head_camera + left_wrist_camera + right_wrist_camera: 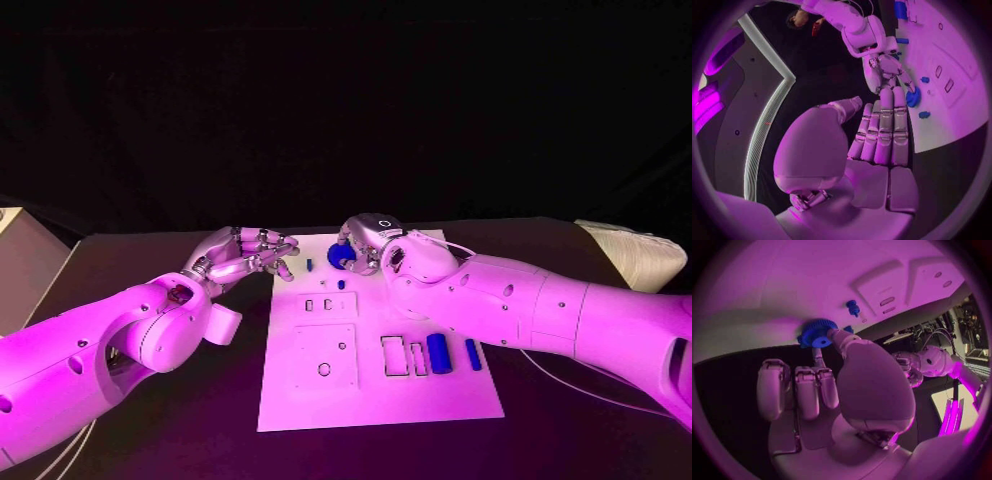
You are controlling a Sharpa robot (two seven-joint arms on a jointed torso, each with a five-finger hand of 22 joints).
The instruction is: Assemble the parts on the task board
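Right hand [369,243] pinches blue gear [816,333]; left hand [248,252] empty, fingers apart.

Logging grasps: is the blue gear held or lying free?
Held: the right robot hand pinches the blue gear at the task board's edge.

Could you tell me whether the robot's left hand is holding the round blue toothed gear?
No. In the left wrist view the left hand holds nothing, its fingers straight, while the right hand touches the gear.

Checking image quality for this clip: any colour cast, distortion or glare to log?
Head view: magenta light washes the task board, background black. Left wrist view: fisheye bends the task board's edge, left robot hand sharp. Right wrist view: same cast, blue gear clear, no glare.
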